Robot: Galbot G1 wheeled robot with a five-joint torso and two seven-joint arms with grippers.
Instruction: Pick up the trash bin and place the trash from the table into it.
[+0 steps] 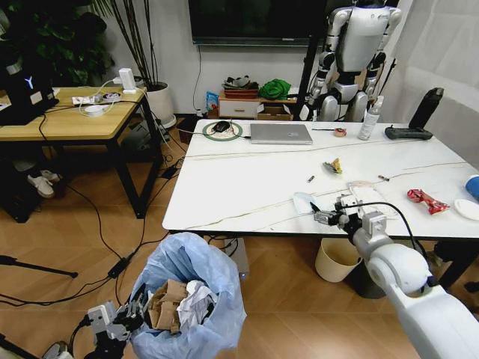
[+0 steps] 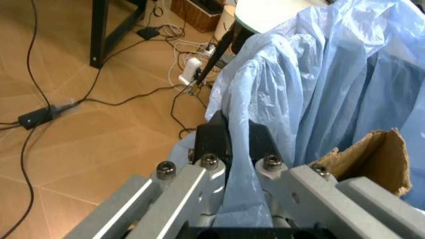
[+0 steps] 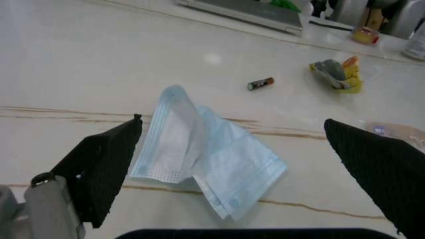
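- Trash bin [image 1: 191, 299], lined with a puffy light-blue bag, is held low beside the near left corner of the surface [image 1: 247, 187], below its edge; judged, this keeps the bin's mouth within reach of litter carried off the top.
- Left gripper [image 1: 137, 308] is closed on the bag-covered rim: in the left wrist view its two dark fingers [image 2: 211, 139] pinch a fold of blue plastic between them, which is what carries the bin.
- Contents of the bin: crushed brown cardboard [image 1: 166, 303] and crumpled white paper [image 1: 196, 303] already lie inside, so part of the clearing appears done.
- Right gripper [image 1: 327, 217] hovers at the near edge of the surface with its fingers spread wide and nothing between them; the right wrist view shows a black pad [image 3: 106, 169] on either side of the face mask [image 3: 202, 154], not touching it.
- Face mask lies flat but partly folded on the marble top, one corner raised; that raised fold is the likeliest place to pinch thin fabric.
- Remaining trash on the surface: a red wrapper [image 1: 426, 200], a small yellow-and-grey scrap [image 1: 334, 165], a clear plastic pack [image 1: 370, 196] just beside the right gripper, and a white lid [image 1: 468, 209] at the right edge.
- Laptop [image 1: 280, 133] and spray bottle [image 1: 370, 120] stand well back at the far side, apart from the litter.
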